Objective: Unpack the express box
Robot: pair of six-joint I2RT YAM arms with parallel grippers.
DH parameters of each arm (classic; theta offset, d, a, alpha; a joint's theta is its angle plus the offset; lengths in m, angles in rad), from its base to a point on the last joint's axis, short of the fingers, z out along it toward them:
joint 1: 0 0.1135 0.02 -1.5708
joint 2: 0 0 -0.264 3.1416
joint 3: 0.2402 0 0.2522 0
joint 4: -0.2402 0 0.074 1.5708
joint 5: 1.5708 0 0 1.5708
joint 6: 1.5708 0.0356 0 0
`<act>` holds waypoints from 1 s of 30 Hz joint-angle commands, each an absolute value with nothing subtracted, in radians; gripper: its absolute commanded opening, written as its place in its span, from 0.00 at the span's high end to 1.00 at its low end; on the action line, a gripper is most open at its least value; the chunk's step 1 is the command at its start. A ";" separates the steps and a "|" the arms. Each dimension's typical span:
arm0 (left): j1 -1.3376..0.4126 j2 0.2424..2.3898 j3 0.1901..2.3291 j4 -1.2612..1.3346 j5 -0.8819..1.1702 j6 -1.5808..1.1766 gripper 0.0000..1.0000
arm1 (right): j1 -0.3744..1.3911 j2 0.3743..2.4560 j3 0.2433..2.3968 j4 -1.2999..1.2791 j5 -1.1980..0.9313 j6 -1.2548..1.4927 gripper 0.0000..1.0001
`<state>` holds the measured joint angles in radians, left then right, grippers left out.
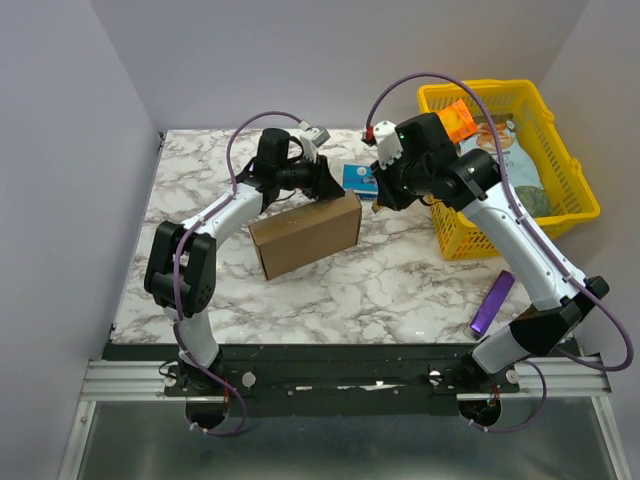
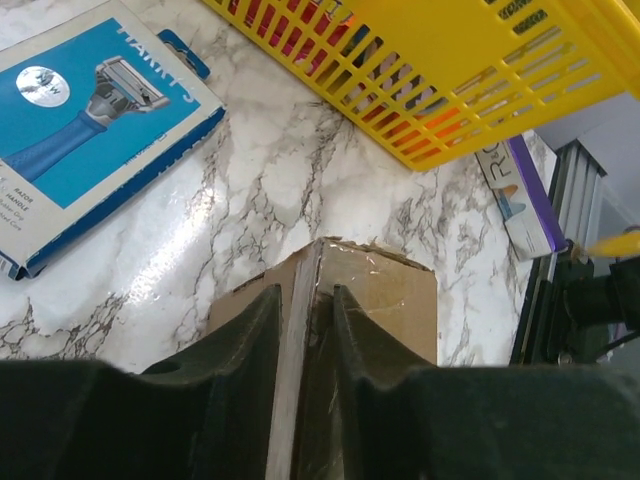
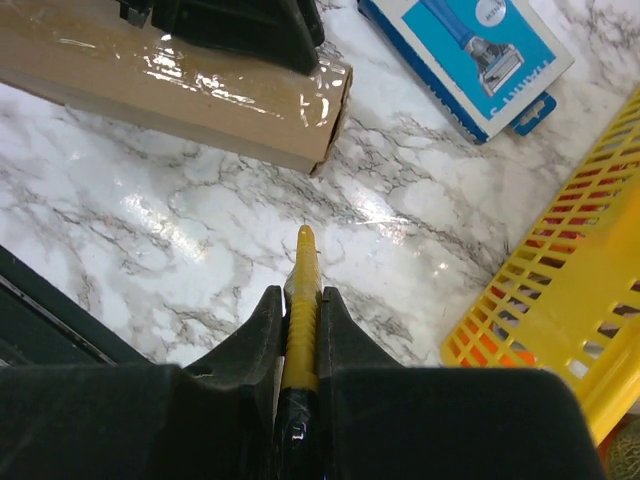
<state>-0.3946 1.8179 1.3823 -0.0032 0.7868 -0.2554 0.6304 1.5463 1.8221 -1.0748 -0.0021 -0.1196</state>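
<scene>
Now your left gripper [image 2: 306,300] pinches the far edge of the box [image 1: 305,238]; right gripper [image 3: 300,302] clamps a yellow tool [image 3: 304,255] off its right end.

Marble table [image 1: 400,290] with express box [image 1: 305,235], blue box [image 1: 357,178], basket [image 1: 578,195], purple box [image 1: 493,303]

Your right gripper [image 3: 300,310] is clamped on a thin yellow tool [image 3: 303,265]. Its pointed tip reaches out over the marble table [image 3: 150,230] toward the taped end of the express box [image 3: 150,75], not touching it. The black left gripper [image 3: 235,30] sits against the box's far edge. You have a blue razor package [image 3: 470,55] at upper right and a yellow basket [image 3: 560,300] at right.
</scene>
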 commanded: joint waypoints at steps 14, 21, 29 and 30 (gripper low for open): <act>-0.445 1.611 1.508 -0.282 1.048 0.139 0.46 | 0.411 1.307 1.469 -0.501 -0.781 -0.589 1.00; -0.503 1.620 1.557 -0.341 1.034 0.201 0.47 | 0.411 1.304 1.480 -0.509 -0.830 -0.563 1.00; -0.532 1.644 1.609 -0.339 1.032 0.186 0.64 | 0.414 1.312 1.480 -0.518 -0.841 -0.538 1.00; -0.534 1.646 1.618 -0.341 1.032 0.184 0.67 | 0.414 1.319 1.480 -0.526 -0.839 -0.532 0.99</act>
